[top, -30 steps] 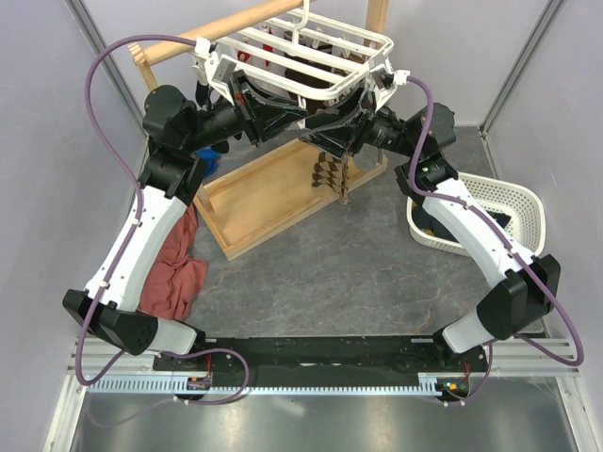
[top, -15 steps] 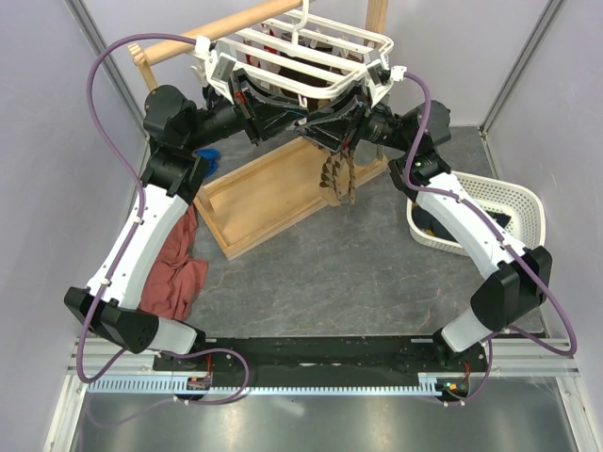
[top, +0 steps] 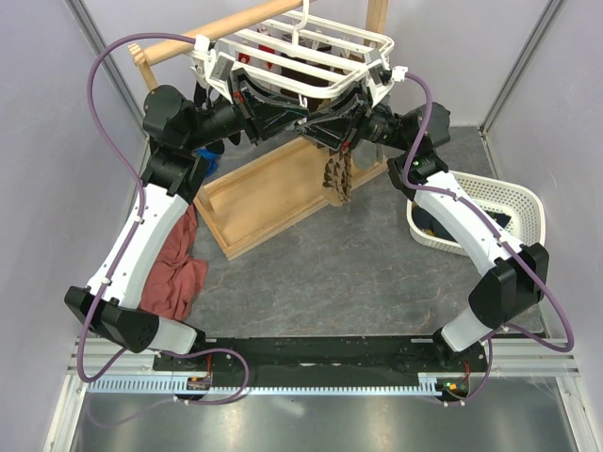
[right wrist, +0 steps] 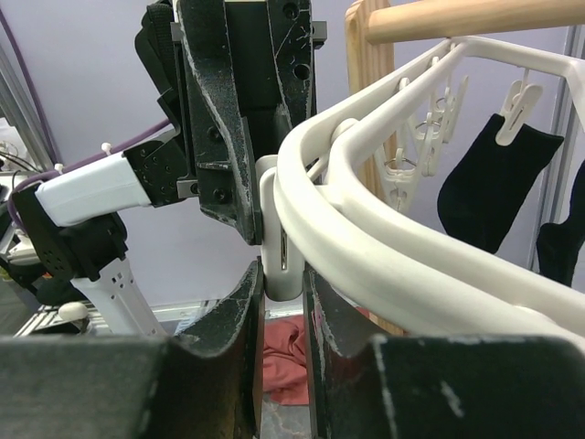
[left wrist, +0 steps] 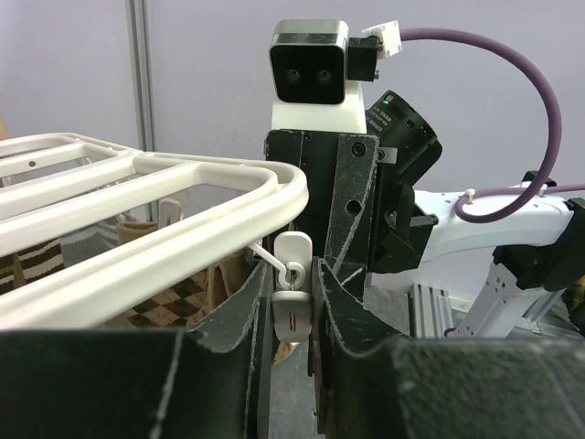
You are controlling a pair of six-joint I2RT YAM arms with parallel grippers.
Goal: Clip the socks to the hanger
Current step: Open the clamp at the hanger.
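Note:
The white hanger [top: 311, 47] hangs from the wooden pole, and both grippers meet under its near edge. In the left wrist view my left gripper [left wrist: 291, 320] is closed narrowly around a small white clip peg [left wrist: 292, 313] that dangles from the frame [left wrist: 183, 229]. In the right wrist view my right gripper [right wrist: 281, 274] pinches the bottom of a white peg [right wrist: 280, 233] beside the frame's rim [right wrist: 384, 229], with the left fingers just above. No navy or mustard sock is in either gripper. Dark and yellowish fabric lies in the basket [top: 528, 202].
A brown argyle sock [top: 339, 174] hangs below the hanger beside the grippers. Dark socks [right wrist: 484, 183] hang from far pegs. The wooden stand's base [top: 268, 198] lies beneath. A red cloth [top: 174, 268] lies on the left, and a blue cloth [top: 207, 155] sits by the left arm.
The right arm has closed its gripper beside the left gripper under the hanger. The argyle sock has swung slightly. The left arm has hardly moved.

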